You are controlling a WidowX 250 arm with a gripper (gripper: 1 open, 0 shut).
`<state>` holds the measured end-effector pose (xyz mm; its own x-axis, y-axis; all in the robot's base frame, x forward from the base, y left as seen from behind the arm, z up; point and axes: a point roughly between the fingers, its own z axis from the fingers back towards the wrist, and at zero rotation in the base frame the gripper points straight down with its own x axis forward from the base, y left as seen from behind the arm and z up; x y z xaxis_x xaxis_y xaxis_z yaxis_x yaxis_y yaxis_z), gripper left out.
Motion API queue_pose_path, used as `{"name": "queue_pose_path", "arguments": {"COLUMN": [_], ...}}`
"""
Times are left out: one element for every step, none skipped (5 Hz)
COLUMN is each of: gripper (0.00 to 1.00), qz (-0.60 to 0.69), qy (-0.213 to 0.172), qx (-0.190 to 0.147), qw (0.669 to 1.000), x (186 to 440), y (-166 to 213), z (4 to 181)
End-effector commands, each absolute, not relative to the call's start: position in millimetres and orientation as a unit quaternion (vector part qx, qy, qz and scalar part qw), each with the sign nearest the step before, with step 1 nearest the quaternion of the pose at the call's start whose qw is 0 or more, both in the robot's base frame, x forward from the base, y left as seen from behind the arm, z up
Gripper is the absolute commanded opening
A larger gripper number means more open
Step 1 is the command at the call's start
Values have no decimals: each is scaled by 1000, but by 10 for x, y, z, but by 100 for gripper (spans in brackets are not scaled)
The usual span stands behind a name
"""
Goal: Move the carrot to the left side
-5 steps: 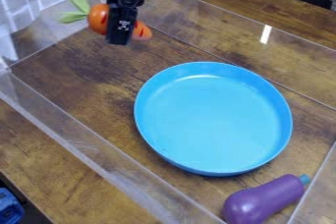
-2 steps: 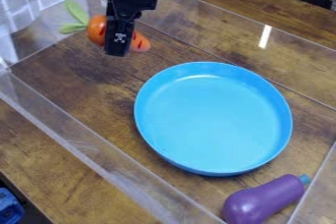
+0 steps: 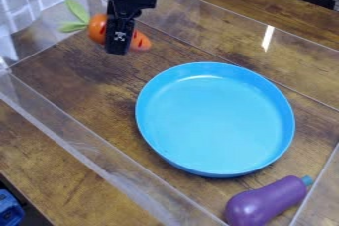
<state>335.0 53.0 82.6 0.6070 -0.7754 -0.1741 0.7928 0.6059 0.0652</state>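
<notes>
At the upper left of the frame, the toy carrot (image 3: 99,28) sits between the fingers of the black claw (image 3: 121,38), which is closed on it, leaves poking out leftward. Right of them, around the centre, lies the round blue plate (image 3: 216,120); the purple toy eggplant (image 3: 268,202) is at the lower right.

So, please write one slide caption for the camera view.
The black gripper grips the orange toy carrot, beyond the blue plate and purple toy eggplant.
</notes>
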Motion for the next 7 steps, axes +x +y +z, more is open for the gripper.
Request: {"name": "queue_pose_path", "arguments": {"gripper": [0, 0, 0, 0, 0, 0, 0], "qz": [-431, -433, -427, -419, -410, -405, -399], "qy": [27, 22, 28, 34, 39, 42, 44], "qx": [85, 85, 76, 67, 55, 46, 37], "qw": [898, 897, 901, 905, 910, 912, 915], "x": [3453, 3493, 3465, 3438, 3427, 3417, 3404], "y": [617, 637, 744, 854, 991, 1103, 1182], "z": [1015, 984, 892, 797, 674, 542, 399]}}
